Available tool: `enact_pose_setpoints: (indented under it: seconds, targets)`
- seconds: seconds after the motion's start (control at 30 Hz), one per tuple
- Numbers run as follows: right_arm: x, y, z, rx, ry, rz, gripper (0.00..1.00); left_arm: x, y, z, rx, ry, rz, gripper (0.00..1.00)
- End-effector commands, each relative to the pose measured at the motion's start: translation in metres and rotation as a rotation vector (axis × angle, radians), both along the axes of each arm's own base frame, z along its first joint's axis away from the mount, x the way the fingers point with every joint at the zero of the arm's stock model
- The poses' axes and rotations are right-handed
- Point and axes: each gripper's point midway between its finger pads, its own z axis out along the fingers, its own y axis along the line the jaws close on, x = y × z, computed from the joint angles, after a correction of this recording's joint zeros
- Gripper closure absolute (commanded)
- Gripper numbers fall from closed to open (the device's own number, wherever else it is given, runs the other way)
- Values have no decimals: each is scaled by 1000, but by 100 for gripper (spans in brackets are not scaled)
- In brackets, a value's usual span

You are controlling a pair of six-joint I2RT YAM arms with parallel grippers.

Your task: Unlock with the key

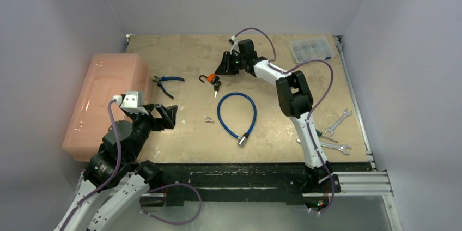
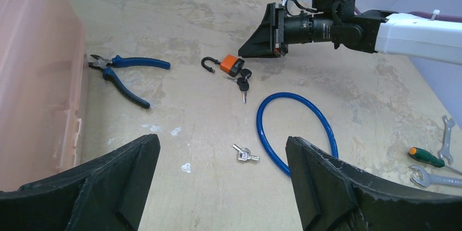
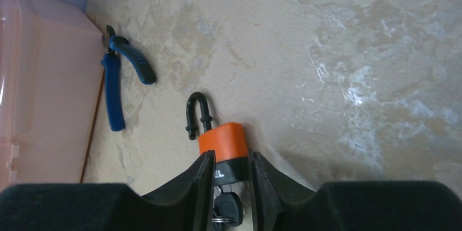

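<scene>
**Near zone.** The left gripper hovers high over the table at about 8 o'clock from the work centre. Its jaws are spread wide and hold nothing. Just beyond it lies a loose pair of small keys. The blue cable lock is beside them at 3 o'clock. Neither touches the gripper.

**Work zone.** The orange padlock lies flat on the table, farther out at roughly 12 o'clock from the cable loop. A black-headed key sits at its base.

**Far zone.** The right gripper reaches in from 2 o'clock. Its jaws are set narrow and flank the black key end of the padlock. Whether the pads actually press the body cannot be told.

**Procedure (judgement).**
1. The shackle has one leg clear of the body, so the lock appears already released.
2. Steady the body by its flat sides only, and keep the fingers off the key head.
3. Back out along the padlock's own axis to avoid snagging the key ring.
4. If more turning is needed, hold the body still and rotate the key, not the lock.

**Orientation.** In the top view the long axis runs roughly 9 to 3 o'clock. The shackle points to 9, away from the right gripper, and the keyway end faces that gripper. The hanging key trails toward 6.
</scene>
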Motion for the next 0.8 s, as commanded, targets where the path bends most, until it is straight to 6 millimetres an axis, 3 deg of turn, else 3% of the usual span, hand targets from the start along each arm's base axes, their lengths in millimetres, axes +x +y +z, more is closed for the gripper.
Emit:
enact_pose_setpoints:
  seconds: [0.0,0.17,0.37,0.47,0.6,0.77]
  targets:
    - [-10,16,38,52,-82,71,64,3,3,9,-2,-44,17,7]
    - [1,1,74,-35,-187,22,55,4,4,8,0,-41,20,7]
    - [-8,-27,111,-151,-255,-63,27,5,3,8,2,-36,23,1]
    - [-26,-40,123,-205,-270,-94,20,5,3,7,4,-31,25,1]
    - [-56,-61,119,-297,-239,-140,14,6,1,4,8,-19,20,1]
    - [-99,-101,114,-367,-151,-334,9,7,-1,2,10,-10,11,1]
